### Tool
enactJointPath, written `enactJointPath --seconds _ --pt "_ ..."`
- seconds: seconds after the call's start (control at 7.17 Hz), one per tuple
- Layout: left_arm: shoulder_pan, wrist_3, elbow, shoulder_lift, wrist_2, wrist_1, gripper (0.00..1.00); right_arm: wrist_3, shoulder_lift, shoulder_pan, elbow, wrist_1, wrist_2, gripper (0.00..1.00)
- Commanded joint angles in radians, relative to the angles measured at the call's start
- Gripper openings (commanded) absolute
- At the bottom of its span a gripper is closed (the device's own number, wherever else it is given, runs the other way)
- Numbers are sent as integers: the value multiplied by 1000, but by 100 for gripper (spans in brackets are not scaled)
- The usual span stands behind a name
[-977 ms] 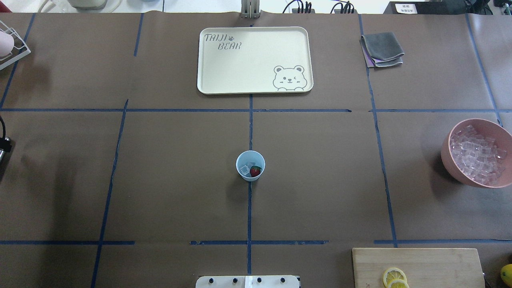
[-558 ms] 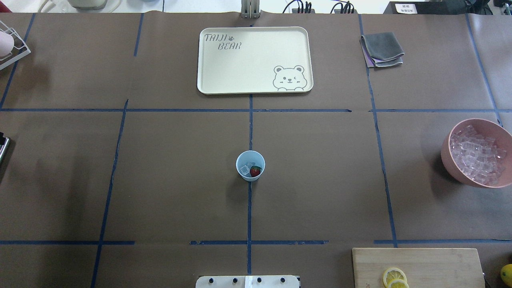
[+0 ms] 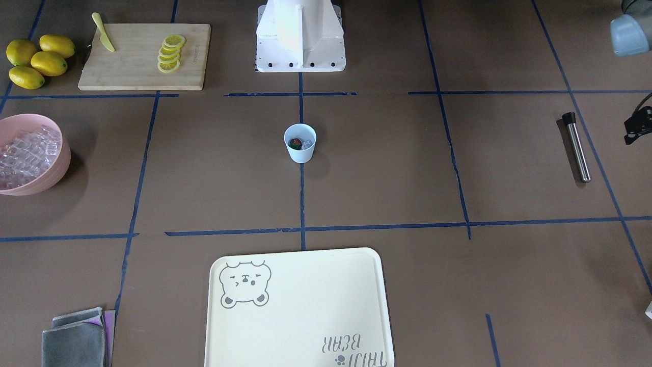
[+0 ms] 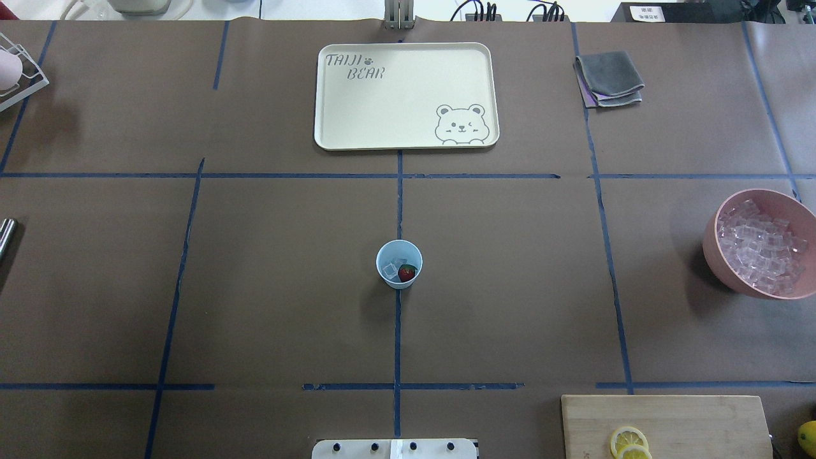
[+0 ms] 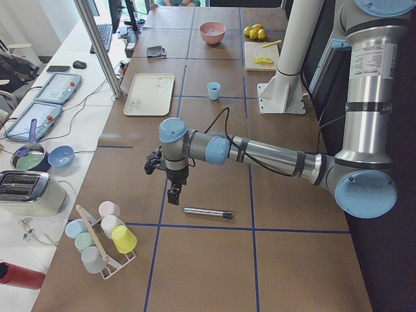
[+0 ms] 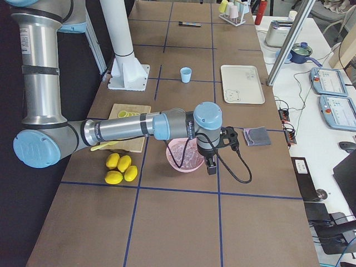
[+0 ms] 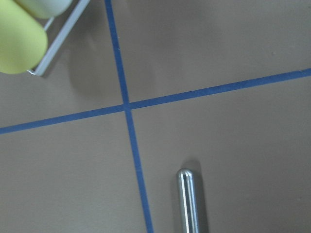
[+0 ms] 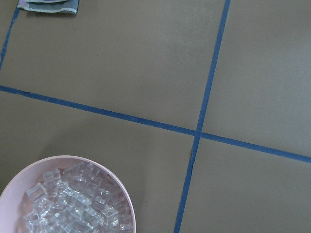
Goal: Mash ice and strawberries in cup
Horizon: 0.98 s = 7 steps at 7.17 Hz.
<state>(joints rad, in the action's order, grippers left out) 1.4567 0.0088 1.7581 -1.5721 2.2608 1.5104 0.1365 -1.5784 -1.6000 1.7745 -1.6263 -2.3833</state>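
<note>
Status: the cup [image 4: 399, 264] stands upright at the table centre, on the middle tape line [image 4: 398, 338], well apart from both of my grippers. Inside it lie the ice [image 4: 393, 266] and one strawberry [image 4: 407, 273], side by side, the strawberry to the right. My left gripper [image 5: 174, 193] hangs over the far left part of the table, pointing down, near a steel rod [image 3: 577, 148] that lies flat on the surface; it does not touch the rod. The left wrist view shows only the rod's rounded end and a tape crossing, so I cannot tell whether those jaws are spread or pressed together. A rack [image 5: 104, 237] of coloured cups sits beyond the rod at the table's left end. My right gripper [image 6: 211, 166] hangs at the right side, just beside the rim of the pink bowl [image 4: 709, 245], which is filled with clear cubes [image 4: 758, 245]; the state of those jaws cannot be told either. A cream tray [image 4: 406, 95] lies far from me on the centre line, a folded cloth [image 4: 609, 78] to its right. Near me on the right, a board [image 4: 701, 421] carries lemon slices [image 4: 628, 441]
</note>
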Motion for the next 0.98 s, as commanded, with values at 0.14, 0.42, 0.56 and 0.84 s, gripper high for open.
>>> enactJointPath --seconds 0.14,0.42,0.56,0.84 --pt "177 141 -172 4 195 5 100 -2 -14 0 -23 -15 -10 99" --pt "177 126 -167 9 180 5 100 8 -15 -9 -87 -10 -31 99" --pt "177 126 -166 7 174 5 100 11 -14 -33 -131 -7 -36 99" --pt "177 117 -166 0 169 4 100 69 -6 -86 -198 -3 -92 99"
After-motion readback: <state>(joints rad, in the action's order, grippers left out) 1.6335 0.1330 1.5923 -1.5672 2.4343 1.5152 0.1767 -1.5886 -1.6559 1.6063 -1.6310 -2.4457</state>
